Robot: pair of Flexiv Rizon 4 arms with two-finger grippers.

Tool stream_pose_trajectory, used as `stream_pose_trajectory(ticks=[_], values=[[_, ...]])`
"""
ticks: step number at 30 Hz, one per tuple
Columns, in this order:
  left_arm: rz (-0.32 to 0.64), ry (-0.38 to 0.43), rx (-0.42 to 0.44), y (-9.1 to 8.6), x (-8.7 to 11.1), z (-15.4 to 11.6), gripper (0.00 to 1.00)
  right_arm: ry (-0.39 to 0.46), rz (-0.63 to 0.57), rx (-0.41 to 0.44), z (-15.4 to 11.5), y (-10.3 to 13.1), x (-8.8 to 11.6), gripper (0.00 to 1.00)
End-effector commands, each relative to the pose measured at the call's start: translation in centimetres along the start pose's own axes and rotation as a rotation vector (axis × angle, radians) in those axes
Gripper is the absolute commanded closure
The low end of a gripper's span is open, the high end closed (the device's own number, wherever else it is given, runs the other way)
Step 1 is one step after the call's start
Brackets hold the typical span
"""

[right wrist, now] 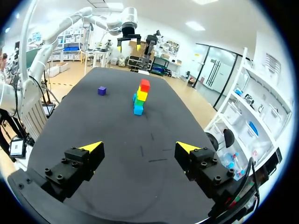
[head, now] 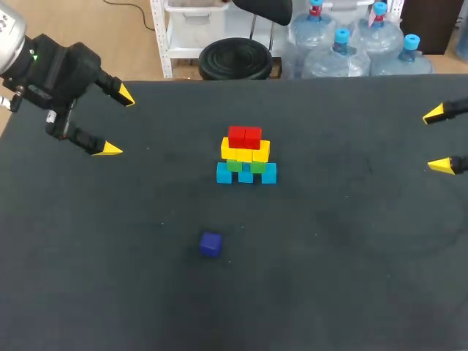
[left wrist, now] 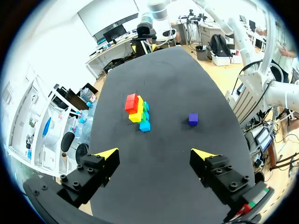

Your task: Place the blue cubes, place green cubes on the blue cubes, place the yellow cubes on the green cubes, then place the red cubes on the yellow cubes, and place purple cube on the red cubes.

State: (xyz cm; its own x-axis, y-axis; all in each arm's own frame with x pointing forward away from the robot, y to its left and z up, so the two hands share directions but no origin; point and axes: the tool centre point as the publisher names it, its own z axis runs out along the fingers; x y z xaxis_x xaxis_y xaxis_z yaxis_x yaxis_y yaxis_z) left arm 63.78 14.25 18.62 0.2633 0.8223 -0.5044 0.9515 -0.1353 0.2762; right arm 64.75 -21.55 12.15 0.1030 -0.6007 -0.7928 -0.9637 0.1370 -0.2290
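I see my left fingers (head: 110, 149) and right fingers (head: 441, 166) released, empty; purple cube (head: 210, 244) lies at 7 o'clock from the stack (head: 246, 155).

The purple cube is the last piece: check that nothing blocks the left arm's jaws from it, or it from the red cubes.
Nothing visible does. The left jaws stand open over the table, the purple cube lies alone ahead of them, and the red cubes top the stack uncovered.
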Motion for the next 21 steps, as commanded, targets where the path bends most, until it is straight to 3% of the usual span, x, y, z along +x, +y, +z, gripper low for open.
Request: stream_pose_trajectory(ticks=[1,11,15,21], values=[[0.003,-0.003,-0.002,-0.1,0.1,0.0,0.00,-0.008,-0.001,-0.004,0.2,-0.3,0.2,0.00],[0.014,-0.008,0.003,-0.3,0.0,0.2,0.00,-0.008,-0.001,-0.004,0.2,-0.3,0.2,0.00],[0.058,0.041,0.059,-1.7,-0.8,1.7,0.00,-0.008,-0.001,-0.004,0.2,-0.3,0.2,0.00],[0.047,0.052,0.056,-4.3,-2.1,3.8,0.00,-0.008,-0.001,-0.004,0.2,-0.3,0.2,0.00]])
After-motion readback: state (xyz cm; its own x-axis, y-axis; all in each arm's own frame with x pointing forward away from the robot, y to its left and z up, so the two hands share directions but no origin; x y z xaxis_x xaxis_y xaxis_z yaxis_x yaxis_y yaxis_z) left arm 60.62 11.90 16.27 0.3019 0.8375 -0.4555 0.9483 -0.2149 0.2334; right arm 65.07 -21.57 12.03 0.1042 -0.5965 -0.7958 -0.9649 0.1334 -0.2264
